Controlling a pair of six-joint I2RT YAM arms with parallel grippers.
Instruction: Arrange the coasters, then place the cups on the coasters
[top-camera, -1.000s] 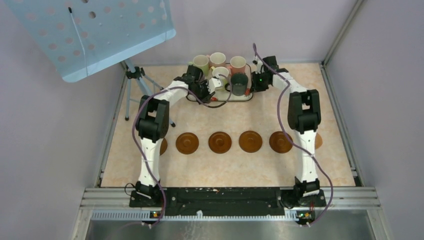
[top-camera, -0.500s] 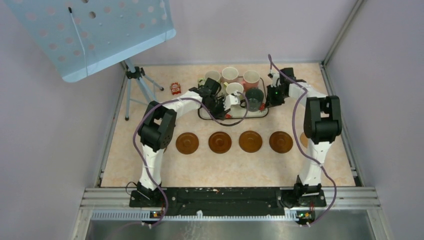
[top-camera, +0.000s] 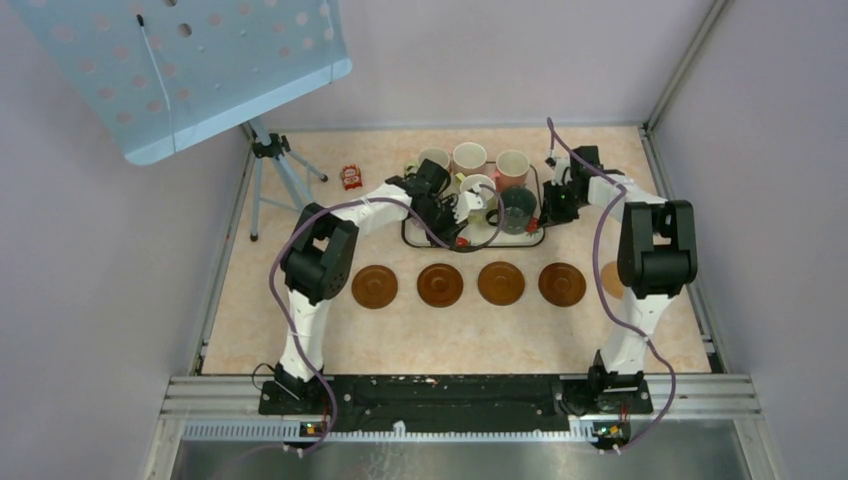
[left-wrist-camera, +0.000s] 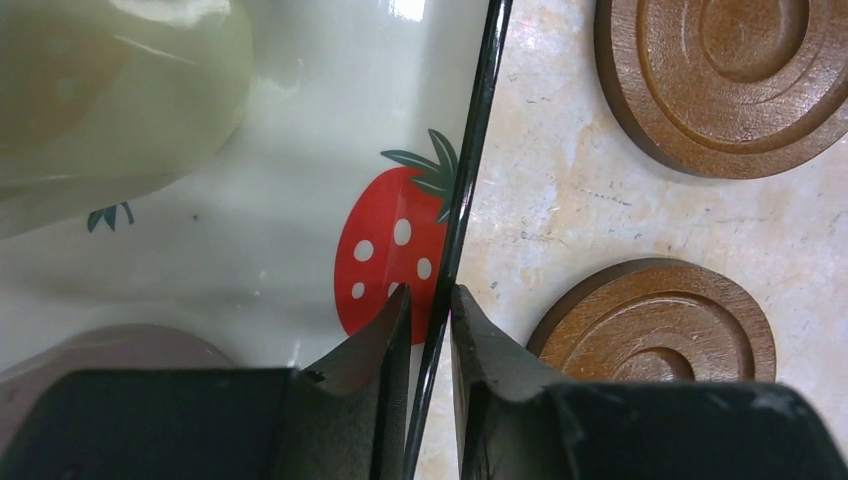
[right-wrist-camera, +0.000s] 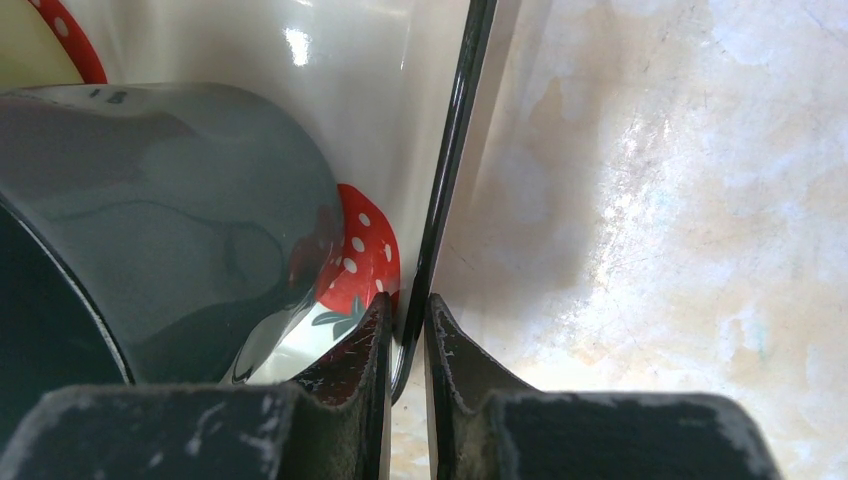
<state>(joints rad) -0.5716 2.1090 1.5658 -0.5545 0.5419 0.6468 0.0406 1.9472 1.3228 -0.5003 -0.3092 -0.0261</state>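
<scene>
The white strawberry-print tray (left-wrist-camera: 300, 200) sits toward the far side of the table (top-camera: 450, 335), with an arm at each end. The left gripper (left-wrist-camera: 430, 300) is clamped on the tray's thin black rim at the edge facing the coasters (top-camera: 439, 284), with 1 finger inside the tray and 1 outside. The right gripper (right-wrist-camera: 407, 310) is clamped on the rim at the tray's right end in the same manner. Whether the tray rests on the table or is raised cannot be told. The cups (top-camera: 468, 157) all stand on the tray, and 5 are visible from above: 3 along the far side and 2 nearer the arms. The dark cup (right-wrist-camera: 170, 220) stands just beside the right gripper, and a light green cup (left-wrist-camera: 100, 90) stands near the left gripper. The coasters lie flat on the table in 1 row nearer the arm bases, apart from the tray. 4 are in clear view and a 5th is partly hidden behind the right arm. No coaster carries a cup. A small red object (top-camera: 350, 177) lies on the table left of the tray.
</scene>
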